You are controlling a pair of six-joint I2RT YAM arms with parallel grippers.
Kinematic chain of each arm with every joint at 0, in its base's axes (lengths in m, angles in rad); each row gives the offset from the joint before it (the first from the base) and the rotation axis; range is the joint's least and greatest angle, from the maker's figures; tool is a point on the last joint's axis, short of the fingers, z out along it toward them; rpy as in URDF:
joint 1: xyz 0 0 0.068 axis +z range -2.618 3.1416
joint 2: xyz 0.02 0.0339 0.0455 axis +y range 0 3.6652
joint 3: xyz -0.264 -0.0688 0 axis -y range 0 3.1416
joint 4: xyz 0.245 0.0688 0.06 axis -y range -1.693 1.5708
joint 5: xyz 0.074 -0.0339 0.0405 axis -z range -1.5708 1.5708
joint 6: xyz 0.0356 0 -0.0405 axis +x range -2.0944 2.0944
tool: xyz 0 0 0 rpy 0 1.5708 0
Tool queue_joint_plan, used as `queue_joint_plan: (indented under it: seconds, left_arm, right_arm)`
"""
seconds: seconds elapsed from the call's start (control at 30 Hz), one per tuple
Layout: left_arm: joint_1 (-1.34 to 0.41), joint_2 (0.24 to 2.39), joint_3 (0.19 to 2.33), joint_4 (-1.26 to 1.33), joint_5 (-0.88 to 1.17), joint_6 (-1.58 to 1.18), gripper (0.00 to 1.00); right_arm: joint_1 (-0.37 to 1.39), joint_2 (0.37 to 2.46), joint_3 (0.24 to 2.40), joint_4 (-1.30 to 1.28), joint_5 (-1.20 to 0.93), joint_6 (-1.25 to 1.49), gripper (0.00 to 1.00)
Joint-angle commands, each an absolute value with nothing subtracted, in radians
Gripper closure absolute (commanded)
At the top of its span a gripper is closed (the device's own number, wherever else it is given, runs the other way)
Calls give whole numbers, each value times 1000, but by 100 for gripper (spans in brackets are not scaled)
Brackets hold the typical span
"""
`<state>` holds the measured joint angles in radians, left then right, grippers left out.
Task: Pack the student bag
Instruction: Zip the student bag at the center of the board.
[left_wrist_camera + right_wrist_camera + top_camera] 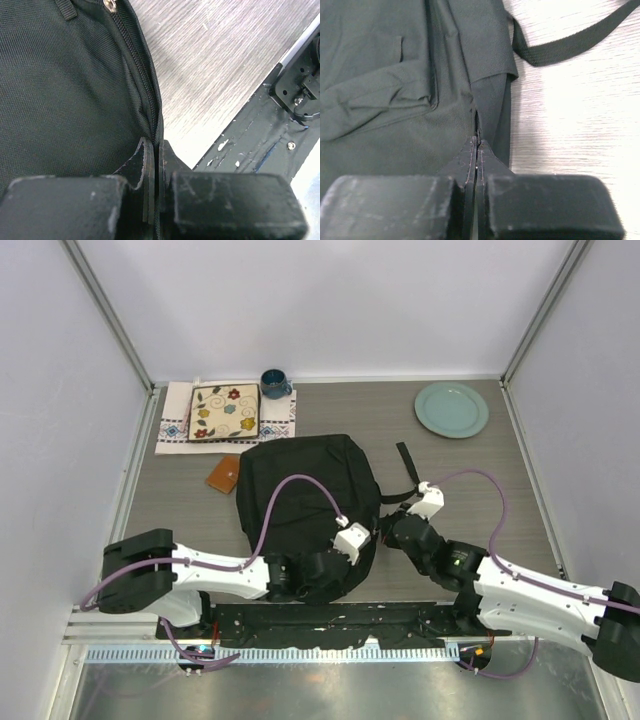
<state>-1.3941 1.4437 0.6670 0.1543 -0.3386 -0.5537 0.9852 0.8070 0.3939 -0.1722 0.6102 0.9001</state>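
The student bag (300, 490) is being shown lying flat in the middle of the table (500, 520), its near end reaching towards the arm bases and partly covered by both wrists in the overhead view. The left gripper (153, 146) is being kept closed at the bag's near right edge, where the zipper (142, 70) line is running down into the thin slit between its two fingers (146, 175). A fold of black fabric appears to be pinched there, though the dark-on-dark view is making this hard to confirm. The right gripper (476, 142) is being kept closed as well, its jaws pressed together on a seam of the bag's right side, just beside bare table. A black strap (570, 47) is being seen trailing from the bag across the wood-grain surface on that side. Well apart from the bag, at the far right, a pale green plate (452, 409) is being shown. At the far left, a square floral mat (224, 412) is lying on an embroidered white cloth (172, 430), with a dark blue mug (276, 383) just beside the cloth's far right corner. A small brown wallet-like item (223, 475) is lying between the cloth and the bag, close to the bag's far left corner
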Motion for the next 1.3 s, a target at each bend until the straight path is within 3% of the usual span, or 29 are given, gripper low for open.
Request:
queue_joint_plan:
  seconds: [0.0, 0.3, 0.47, 0.53, 0.57, 0.67, 0.77, 0.9, 0.97, 1.0, 1.1, 1.27]
  left_arm:
    - [-1437, 1428, 624, 181, -244, -615, 100]
    - [-1489, 1373, 560, 184, -258, -656, 100]
    - [-1489, 1358, 589, 146, -288, -644, 100]
    - [-1489, 1351, 613, 112, -331, -626, 83]
    - [-1489, 1347, 641, 98, -351, -621, 60]
    - [-1465, 1293, 696, 16, -418, -621, 25]
    - [-1404, 1182, 733, -89, -452, -618, 6]
    - [-1199, 1051, 791, -215, -450, -626, 0]
    - [-1110, 1016, 831, -268, -427, -627, 0]
    - [-1012, 1011, 851, -290, -382, -629, 0]
    - [-857, 1089, 958, -363, -274, -608, 0]
    - [-766, 1261, 1120, -377, -160, -609, 0]
  right_arm:
    - [924, 830, 466, -84, 675, 836, 99]
    - [779, 913, 488, -17, 608, 781, 99]
    - [761, 848, 489, -55, 650, 793, 99]
    - [749, 807, 498, -105, 675, 799, 99]
    - [747, 795, 505, -127, 676, 802, 99]
    - [744, 759, 515, -215, 663, 839, 99]
    - [744, 732, 503, -302, 652, 887, 99]
    - [744, 700, 485, -391, 621, 925, 99]
    - [744, 687, 492, -402, 594, 908, 76]
    - [744, 683, 509, -406, 586, 902, 57]
    - [744, 708, 570, -403, 592, 864, 34]
    - [703, 918, 741, -384, 554, 755, 28]
